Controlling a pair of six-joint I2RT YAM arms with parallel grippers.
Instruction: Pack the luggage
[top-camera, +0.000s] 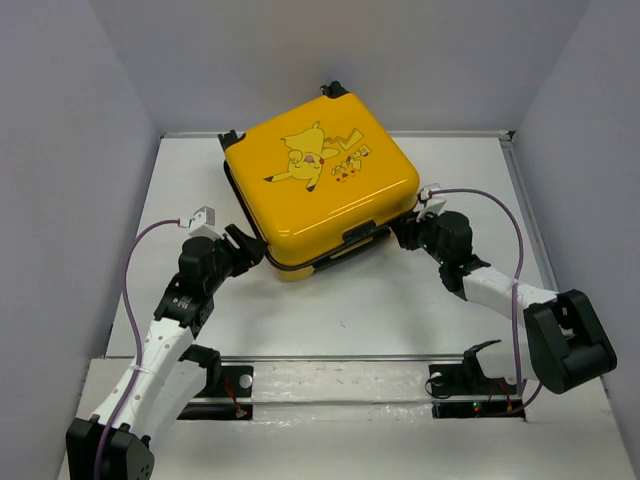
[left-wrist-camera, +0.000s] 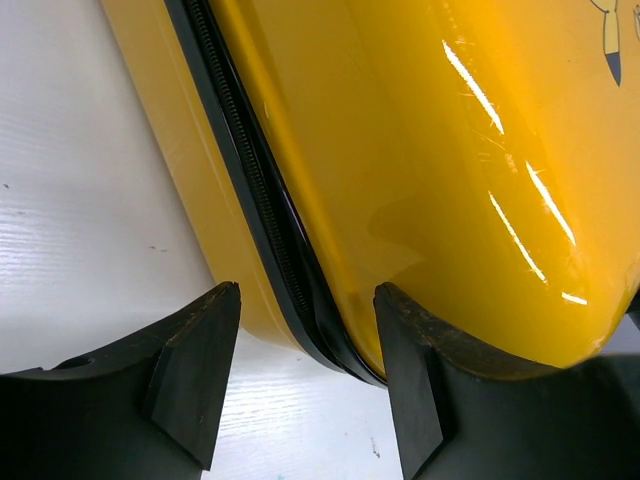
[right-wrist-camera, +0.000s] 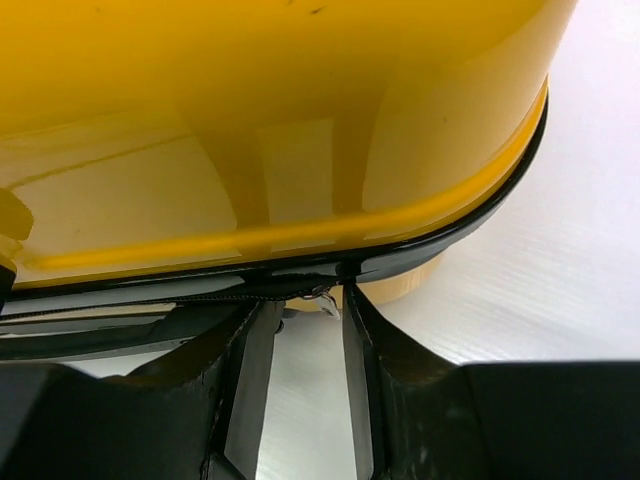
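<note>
Luggage (top-camera: 320, 180) lies flat on the table (top-camera: 350, 310), print side up and lid down, toward the far middle. One corner points at the arms.

Left end effector (top-camera: 252, 250) is at the near-left corner. In the left wrist view it (left-wrist-camera: 305, 295) is open wide, with its fingers either side of the black zipper track (left-wrist-camera: 250, 170). No squeeze visible. One finger (left-wrist-camera: 200, 370) is over bare table and the other sits under the curve of the lid.

Right end effector (top-camera: 405, 232) is at the right corner. In the right wrist view it (right-wrist-camera: 308, 300) has its fingers close together but parted, with table showing through the gap. A small metal zipper pull (right-wrist-camera: 325, 298) hangs just at the finger (right-wrist-camera: 355, 330) tips. It doesn't look pinched yet.

Step in hand, my read: zipping the shell shut. Left of the pull the seam looks slightly parted, so the zip is likely not finished.

To do it well:
- Centre the pull between the right fingers and close fully before tugging. The tab is tiny and will slip from a tip-only hold.
- Pull along the seam line, not away from the shell, and slow down round the corner.
- Let the left side brace or press the halves together, since the case will likely slide on the smooth table.
- Risks: the pull pops out or the lining snags.
</note>
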